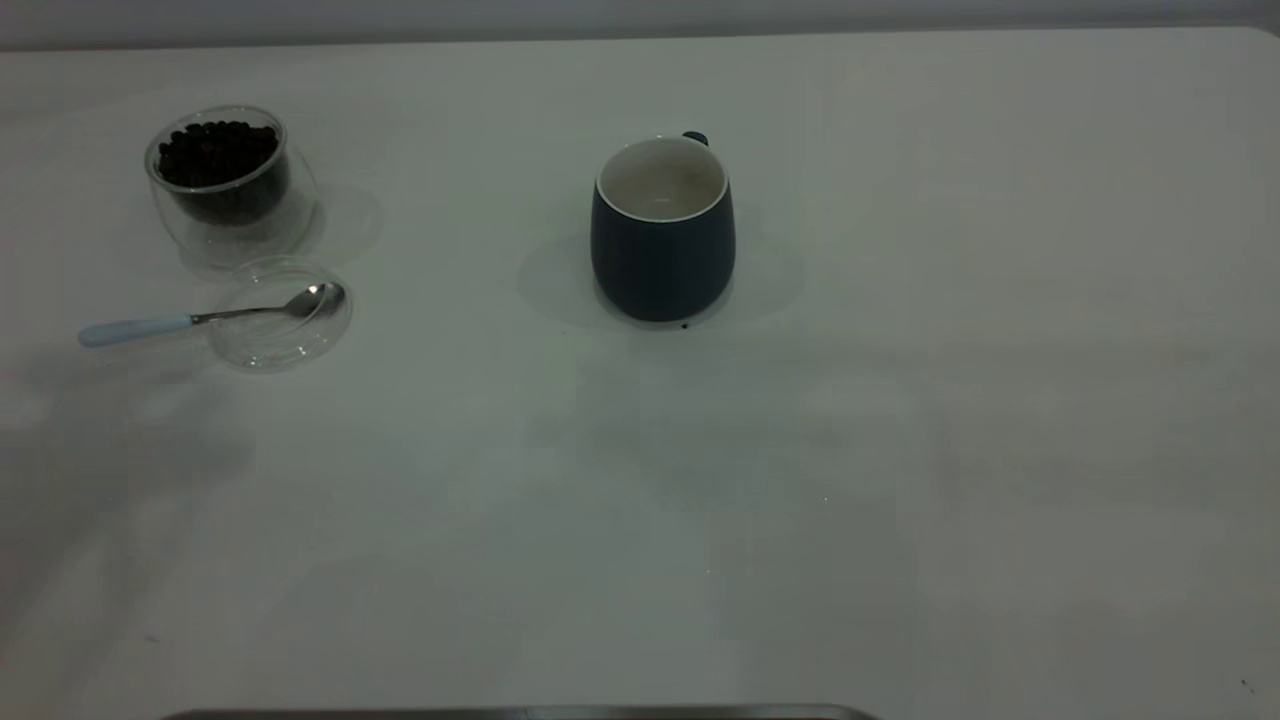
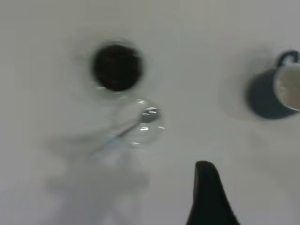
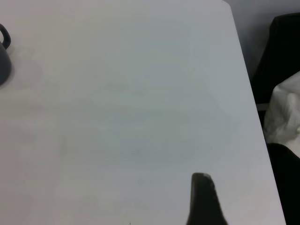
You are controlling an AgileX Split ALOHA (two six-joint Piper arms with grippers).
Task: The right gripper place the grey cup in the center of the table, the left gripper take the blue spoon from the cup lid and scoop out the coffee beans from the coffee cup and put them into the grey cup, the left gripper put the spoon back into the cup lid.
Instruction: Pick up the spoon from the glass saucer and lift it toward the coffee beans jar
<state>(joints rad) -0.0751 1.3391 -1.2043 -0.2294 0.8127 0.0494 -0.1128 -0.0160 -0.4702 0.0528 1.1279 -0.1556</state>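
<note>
The grey cup point(image 1: 662, 235) stands upright near the table's middle, its white inside empty and its handle on the far side; it also shows in the left wrist view point(image 2: 274, 93) and the right wrist view point(image 3: 3, 61). The coffee cup point(image 1: 225, 185) with coffee beans point(image 1: 215, 155) stands at the far left. In front of it lies the cup lid point(image 1: 285, 340). The blue spoon point(image 1: 200, 318) rests with its bowl in the lid, handle pointing left. The left gripper point(image 2: 206, 187) hovers high above the table, near the lid point(image 2: 143, 129). The right gripper point(image 3: 201, 197) hovers over bare table.
The white table point(image 1: 900, 450) has a rounded far right corner point(image 1: 1260, 35). Beyond its right edge the right wrist view shows dark shapes point(image 3: 286, 56) and a white bundle point(image 3: 283, 112). A grey strip point(image 1: 520, 713) lies along the front edge.
</note>
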